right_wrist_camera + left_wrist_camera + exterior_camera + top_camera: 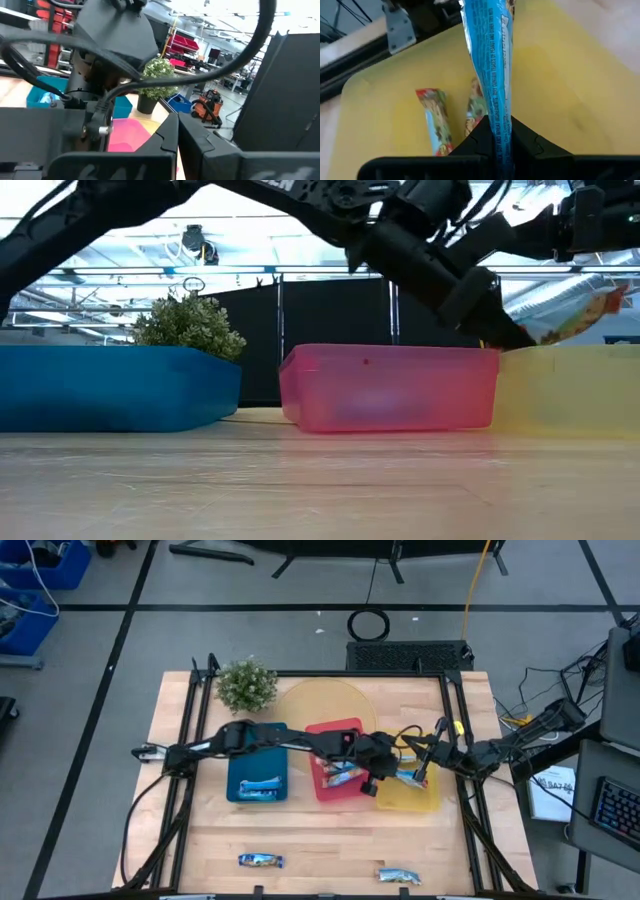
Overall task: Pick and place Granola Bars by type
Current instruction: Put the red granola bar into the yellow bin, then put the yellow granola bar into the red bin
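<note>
My left gripper [499, 139] reaches from the table's left over the yellow tray [432, 802] and is shut on a blue-wrapped granola bar [490, 55]. In the low view the bar's shiny end [568, 315] shows above the yellow tray's wall [570, 395]. Two bars [436, 122] [474, 111] lie flat on the yellow tray's floor. Two more bars lie in the blue tray [238, 772], and some [340, 777] lie in the red tray [335, 732]. Two bars [260, 860] [398, 876] lie on the table near its front edge. My right gripper [177, 131] waits shut at the table's right. My left gripper pinches one end of the blue bar [500, 131] between its two fingers. The fingers slant down from the table's left and lie along the bar, which sticks out ahead of them. The bar is lifted clear above the yellow tray's floor.
A small potted plant [246, 685] stands at the back left of the table. A round pale board [320, 705] lies behind the trays. Black frame rails [190, 740] run along the table's left and right sides. Bare wood lies between the trays and the front edge.
</note>
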